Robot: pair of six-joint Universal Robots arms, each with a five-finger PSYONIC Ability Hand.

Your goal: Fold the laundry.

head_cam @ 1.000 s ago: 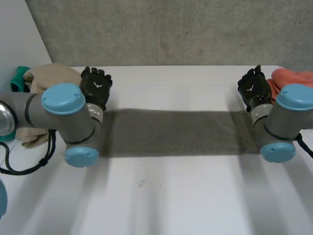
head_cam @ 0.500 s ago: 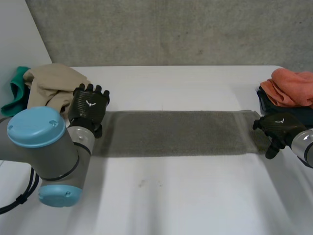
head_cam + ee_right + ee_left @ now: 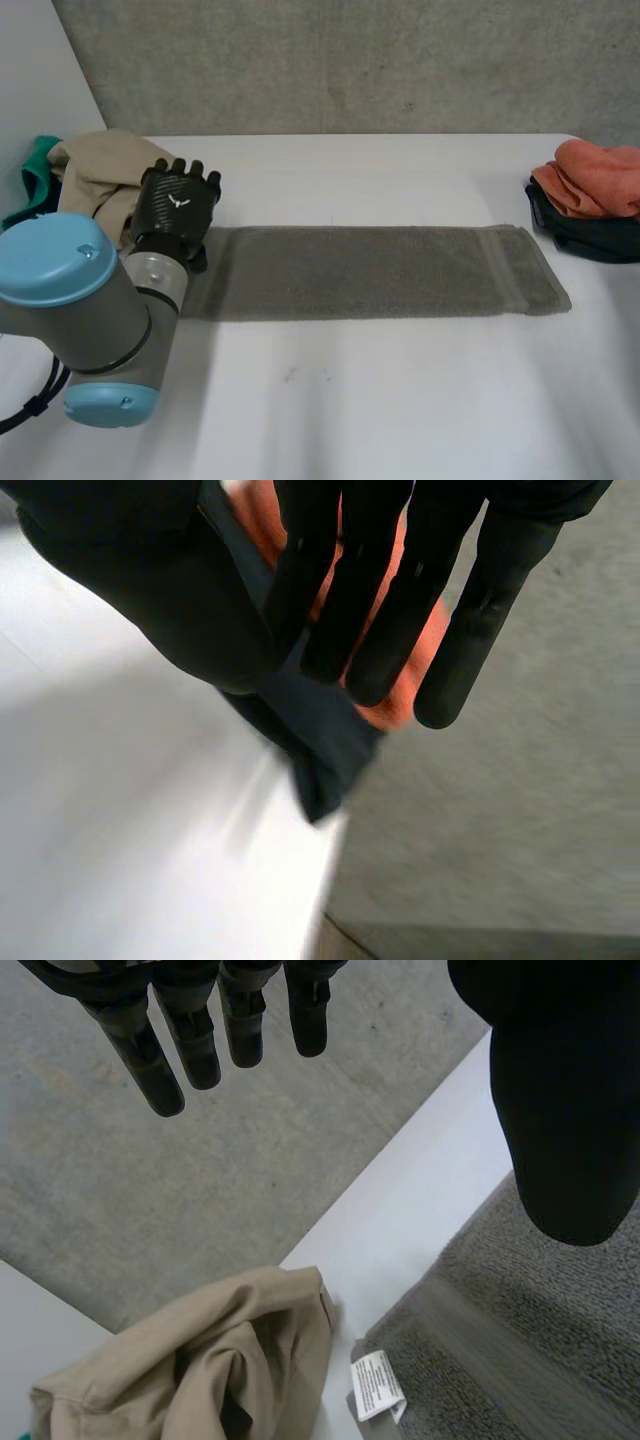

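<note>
Left robot hand (image 3: pixel 178 205) at towel (image 3: pixel 370 270) end

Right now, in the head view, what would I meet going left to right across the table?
Teal cloth → beige cloth → left robot hand → grey towel → orange cloth.

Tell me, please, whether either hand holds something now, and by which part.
Nothing is held. The left hand is open at the grey towel's end; the right hand is open too, near the orange cloth.
</note>
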